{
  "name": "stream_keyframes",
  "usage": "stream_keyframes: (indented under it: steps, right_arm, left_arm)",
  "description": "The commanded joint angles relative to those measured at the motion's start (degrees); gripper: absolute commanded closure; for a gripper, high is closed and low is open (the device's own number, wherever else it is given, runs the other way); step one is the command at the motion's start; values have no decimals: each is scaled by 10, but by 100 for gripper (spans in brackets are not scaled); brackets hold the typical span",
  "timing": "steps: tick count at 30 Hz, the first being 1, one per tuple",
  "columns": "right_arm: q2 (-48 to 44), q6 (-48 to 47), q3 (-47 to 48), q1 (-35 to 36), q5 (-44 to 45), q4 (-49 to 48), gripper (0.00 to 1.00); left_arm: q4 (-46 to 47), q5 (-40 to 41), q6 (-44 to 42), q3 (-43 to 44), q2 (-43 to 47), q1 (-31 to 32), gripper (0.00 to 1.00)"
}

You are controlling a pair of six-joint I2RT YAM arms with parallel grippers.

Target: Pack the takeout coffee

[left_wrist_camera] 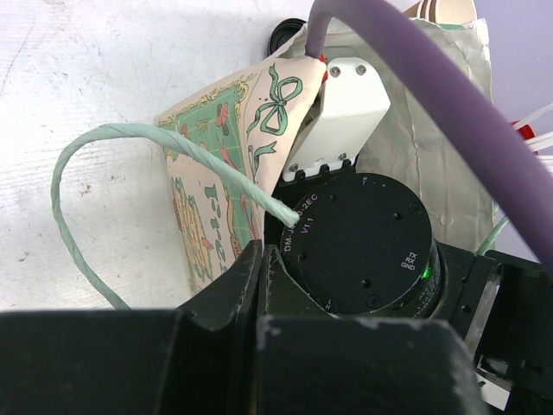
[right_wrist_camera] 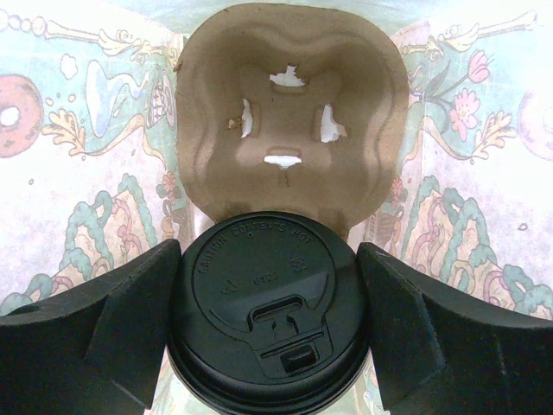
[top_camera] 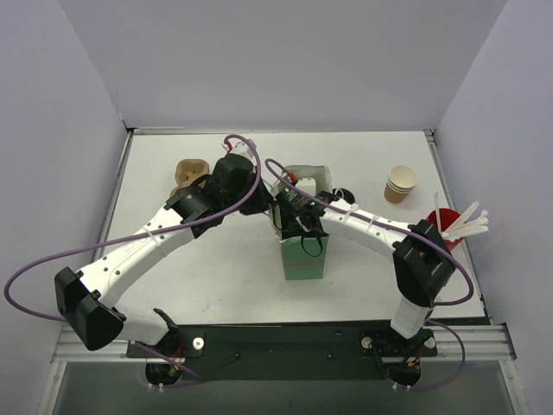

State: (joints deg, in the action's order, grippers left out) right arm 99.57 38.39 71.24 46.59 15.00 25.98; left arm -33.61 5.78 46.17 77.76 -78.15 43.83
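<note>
Top view: left gripper [top_camera: 259, 201] sits at the rim of a mint paper bag [top_camera: 304, 259]. Right gripper [top_camera: 298, 220] is sunk in the bag's mouth. Coffee hidden here.

Left wrist view: twisted mint handle [left_wrist_camera: 78, 173] and the bag's printed side lie just ahead of the fingers. A black motor cap [left_wrist_camera: 363, 233] reads "V1.1" and "TX RX GND". Cannot tell whether these fingers pinch anything.

Right wrist view: fingers [right_wrist_camera: 112, 320] clamp the takeout coffee [right_wrist_camera: 268, 311] from both sides. Its black lid is embossed "CAUTION CONTENTS HOT". A tan pulp carrier [right_wrist_camera: 289, 112] lies beyond the fingertips, with printed bag walls flanking.
</note>
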Motion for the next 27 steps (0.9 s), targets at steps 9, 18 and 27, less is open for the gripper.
stream_keyframes:
  steps: [9,18,27]
  right_arm:
    - [39,16,-15,3,-12,102,59]
    - [26,11,7,6,-2,126,55]
    - [19,11,9,8,3,134,41]
  left_arm:
    - [48,10,-6,44,34,0,100]
    - [48,13,-11,49,34,1,100]
    - [48,15,-14,55,30,1,100]
